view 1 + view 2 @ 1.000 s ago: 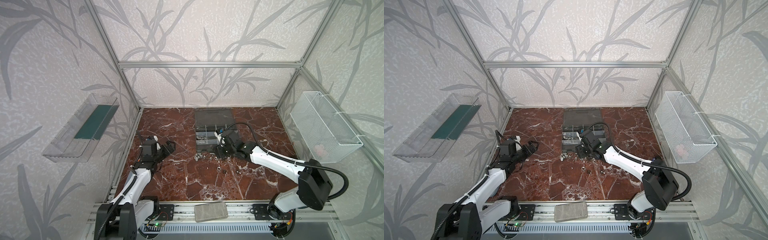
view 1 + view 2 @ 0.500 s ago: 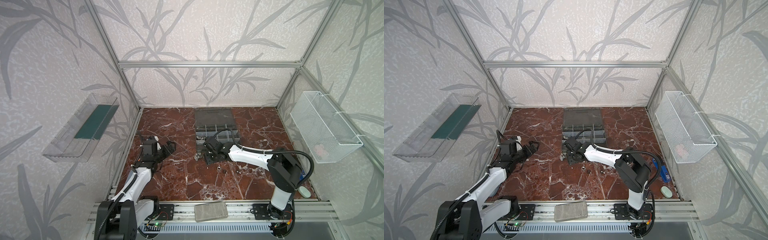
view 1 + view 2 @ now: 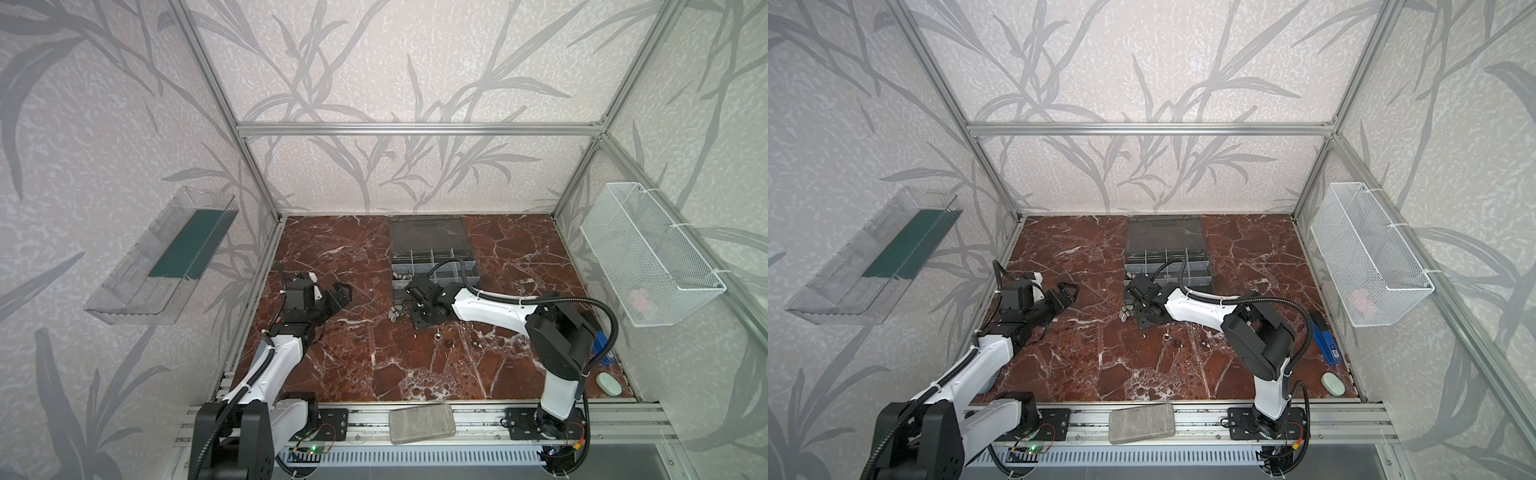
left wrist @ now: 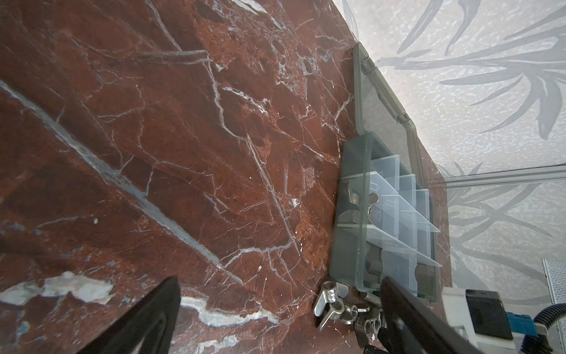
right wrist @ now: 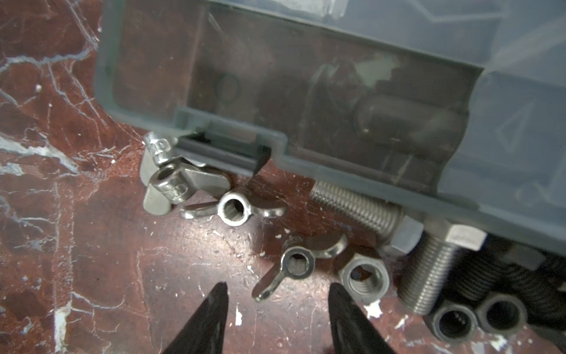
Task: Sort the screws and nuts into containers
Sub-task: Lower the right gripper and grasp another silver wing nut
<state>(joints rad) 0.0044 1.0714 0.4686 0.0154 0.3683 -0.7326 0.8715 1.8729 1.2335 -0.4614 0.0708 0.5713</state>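
On red marble [image 3: 353, 353], leafy walls [image 3: 415, 62] — left tool [image 3: 340, 293] agape, right tool [image 5: 278, 288] parted near nuts [image 5: 234, 210]

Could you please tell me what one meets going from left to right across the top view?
In a top view: clear acrylic tray with green base → left gripper, black jaws open → dark grey plastic organizer case with smoky lid → white wire mesh basket.

I can read no text, number or brand anywhere around me. The silver winged nut [image 5: 171, 187], just beside the near wall of the dark grey plastic organizer case [image 5: 306, 92], bears raised marks on its hub, too blurred to make out.
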